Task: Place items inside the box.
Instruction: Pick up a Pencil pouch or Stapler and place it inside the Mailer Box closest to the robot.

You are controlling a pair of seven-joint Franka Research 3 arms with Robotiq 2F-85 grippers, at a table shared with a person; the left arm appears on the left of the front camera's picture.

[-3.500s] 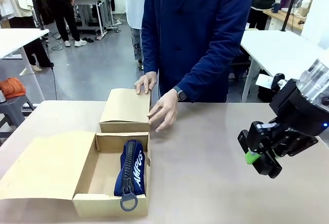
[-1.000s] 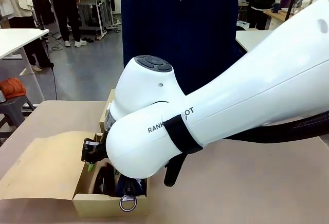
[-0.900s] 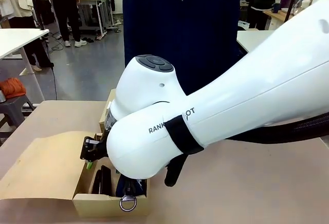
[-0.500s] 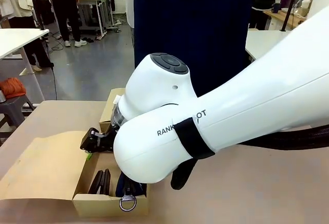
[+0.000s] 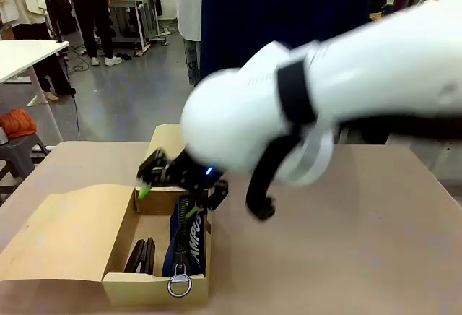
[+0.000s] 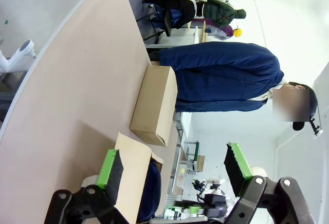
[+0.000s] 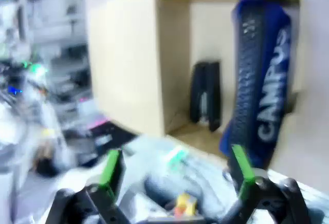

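Pouch navy, white lettering, boxed.

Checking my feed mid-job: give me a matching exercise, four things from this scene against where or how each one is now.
Things:
1. black stapler
2. navy pencil pouch
3. right end effector
4. closed cardboard box

States:
A. open and empty, above the open box's far edge
B. on the table beyond the open box, in front of the person
C. lying in the left part of the open box
D. lying in the right part of the open box, white lettering showing

Pairs: 1-C, 2-D, 3-A, 4-B
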